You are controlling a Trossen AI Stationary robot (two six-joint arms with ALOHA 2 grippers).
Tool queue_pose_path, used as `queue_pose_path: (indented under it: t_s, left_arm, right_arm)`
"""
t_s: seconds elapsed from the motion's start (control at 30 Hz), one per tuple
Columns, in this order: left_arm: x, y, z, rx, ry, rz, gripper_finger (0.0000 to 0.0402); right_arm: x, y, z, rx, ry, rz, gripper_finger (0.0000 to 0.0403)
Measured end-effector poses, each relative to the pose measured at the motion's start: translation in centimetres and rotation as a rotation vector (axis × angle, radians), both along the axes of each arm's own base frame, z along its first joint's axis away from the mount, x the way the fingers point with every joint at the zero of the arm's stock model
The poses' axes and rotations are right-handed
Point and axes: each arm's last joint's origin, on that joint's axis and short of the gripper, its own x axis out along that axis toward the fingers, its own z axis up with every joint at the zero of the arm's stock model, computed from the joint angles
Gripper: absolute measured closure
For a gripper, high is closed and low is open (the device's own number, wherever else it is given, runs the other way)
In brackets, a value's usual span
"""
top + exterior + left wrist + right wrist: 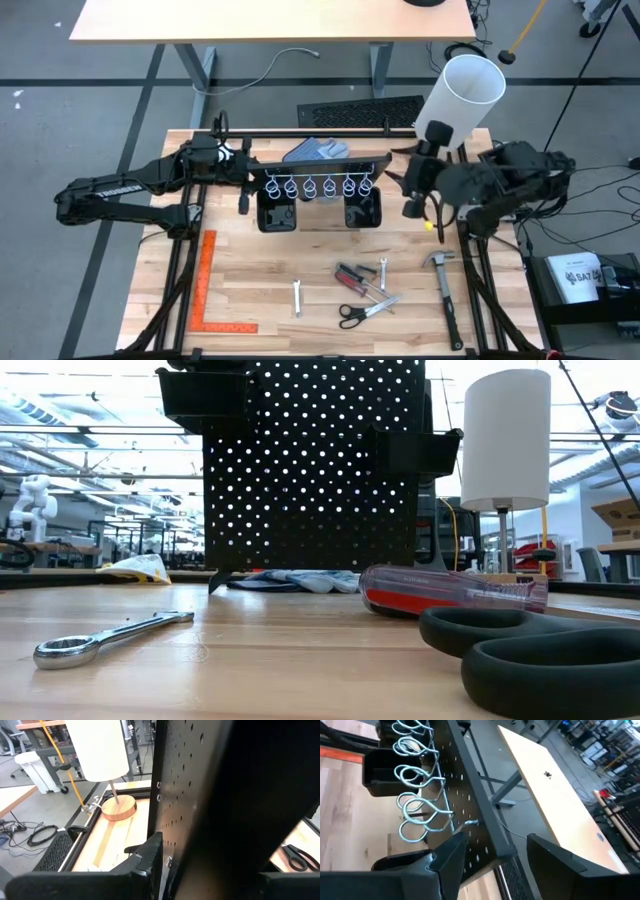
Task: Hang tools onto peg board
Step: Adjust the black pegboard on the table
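The black perforated peg board (320, 166) stands upright on its base across the far middle of the table, with silvery wire rings (320, 186) and two black bins (278, 213) on its near face. My left gripper (246, 170) is shut on its left end. My right gripper (410, 182) hovers open at the board's right end (502, 851), touching nothing. The tools lie on the near table: scissors (365, 310), red- and dark-handled screwdrivers (355, 280), and two wrenches (297, 298) (383, 270). My left gripper holds the peg board's left end, with the panel between its two fingers. One finger (147, 857) lies against the perforated far face (172, 827); the other is hidden behind the panel. The fingers come nearly level from the table's left. The board stands upright.
A lamp with a white shade (462, 92) stands on a wooden base at the far right corner. Grey gloves (318, 150) lie behind the board. A hammer (446, 292) lies at the near right, and an orange square (207, 290) at the near left.
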Motion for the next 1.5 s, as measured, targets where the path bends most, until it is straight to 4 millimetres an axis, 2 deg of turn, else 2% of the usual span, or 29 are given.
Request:
queue_pose_path:
  t_s: [0.43, 0.7, 0.8, 0.93, 1.13, 1.5]
  left_arm:
    - [0.0, 0.0, -0.1, -0.005, 0.009, 0.002, 0.0314]
    - [0.0, 0.0, -0.2, -0.007, 0.017, 0.003, 0.0314]
    - [0.0, 0.0, -0.2, -0.007, 0.017, 0.003, 0.0314]
    - [0.0, 0.0, -0.2, -0.007, 0.018, 0.003, 0.0314]
    - [-0.1, 0.1, -0.2, 0.025, 0.02, 0.014, 0.0313]
    - [-0.1, 0.1, -0.2, 0.008, 0.017, 0.025, 0.0313]
  right_arm:
    - [1.2, -4.0, -0.1, 0.028, 0.104, 0.093, 0.0204]
    - [2.6, -5.9, -1.0, 0.055, 0.187, 0.159, 0.0208]
    - [3.1, -6.6, -1.4, 0.084, 0.212, 0.173, 0.0228]
    - [3.4, -7.4, -1.6, 0.11, 0.219, 0.181, 0.0276]
    - [3.3, -7.5, -1.7, 0.147, 0.227, 0.229, 0.0335]
    - [3.5, -7.5, -1.6, 0.208, 0.193, 0.257, 0.0338]
